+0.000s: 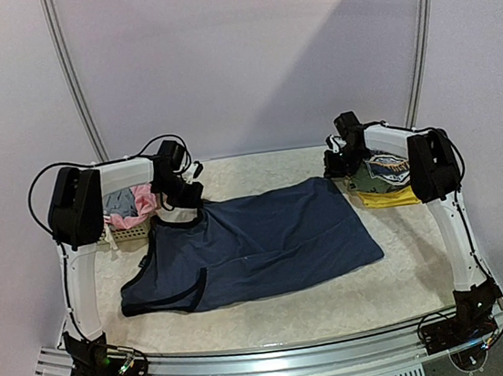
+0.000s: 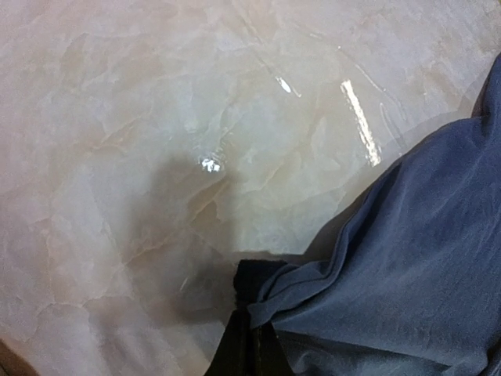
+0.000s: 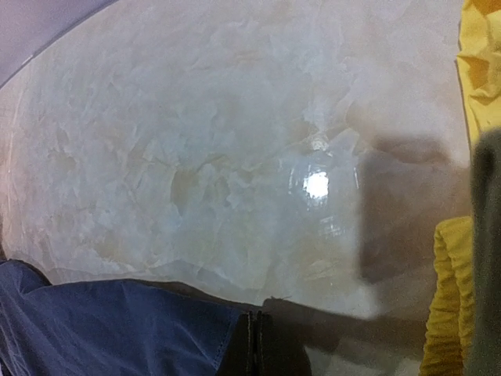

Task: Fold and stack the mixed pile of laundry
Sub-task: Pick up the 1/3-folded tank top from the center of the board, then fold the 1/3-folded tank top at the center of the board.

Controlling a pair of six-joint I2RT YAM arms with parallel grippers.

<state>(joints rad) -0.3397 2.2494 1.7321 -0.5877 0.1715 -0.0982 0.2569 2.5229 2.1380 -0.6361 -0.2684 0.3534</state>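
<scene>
Jaws, left and right alike, pinch the navy dress [image 1: 258,242] along its far edge.

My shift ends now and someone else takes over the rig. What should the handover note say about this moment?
The left end effector is shut on the navy dress at its far-left corner.
The right end effector is shut, apparently pinching the far-right corner.
The dress lies spread and unfolded on the table.
The pink piece and grey piece sit in the basket, far left.
Done: printed tee folded on a yellow piece, far right.
Left: fold and stack the dress, then the basket's pieces.
</scene>
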